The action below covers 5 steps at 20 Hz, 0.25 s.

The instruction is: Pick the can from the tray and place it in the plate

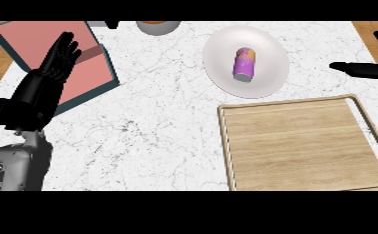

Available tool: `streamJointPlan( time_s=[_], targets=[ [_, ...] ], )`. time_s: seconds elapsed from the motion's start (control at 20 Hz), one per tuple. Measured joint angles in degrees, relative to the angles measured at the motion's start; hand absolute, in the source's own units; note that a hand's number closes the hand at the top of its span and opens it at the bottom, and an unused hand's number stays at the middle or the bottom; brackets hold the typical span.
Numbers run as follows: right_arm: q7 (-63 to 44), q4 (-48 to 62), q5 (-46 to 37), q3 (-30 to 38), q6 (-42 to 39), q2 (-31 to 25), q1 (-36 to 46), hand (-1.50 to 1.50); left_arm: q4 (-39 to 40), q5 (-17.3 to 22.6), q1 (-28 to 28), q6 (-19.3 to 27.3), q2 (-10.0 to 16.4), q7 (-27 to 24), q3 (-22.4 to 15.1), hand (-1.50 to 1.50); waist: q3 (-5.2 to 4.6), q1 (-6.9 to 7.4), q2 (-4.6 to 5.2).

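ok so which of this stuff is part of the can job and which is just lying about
Job:
can, lying on the plate
tray
right hand, at the right edge

Lying about:
pink board
grey bowl, top edge
left hand, resting open at left

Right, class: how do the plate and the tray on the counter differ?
The plate is white and round; the tray is pale wood and rectangular. The plate holds the can, lying on its side; the tray does not. Both sit on the right half of the counter.
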State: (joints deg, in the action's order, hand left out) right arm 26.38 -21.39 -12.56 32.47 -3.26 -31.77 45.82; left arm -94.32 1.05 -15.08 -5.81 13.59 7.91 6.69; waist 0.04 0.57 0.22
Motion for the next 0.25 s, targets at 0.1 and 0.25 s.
streamJointPlan(
  time_s=[0.1, 0.25],
  targets=[
    [0.9, -0.2, 0.5, -0.3, -1.7, -1.3, -1.2, -1.50, 1.1, 0.0, -0.8, -0.2, 0.3, -0.3, 0.5, 0.00, 0.02, -0.08, 0.02],
    [2.8, -0.3, 0.9, -0.5, -2.4, -2.9, -2.8, -1.50, 0.9, -0.4, 0.3, -0.3, -0.3, -1.0, 0.1, 0.00, 0.01, 0.03, 0.03]
  ],
)
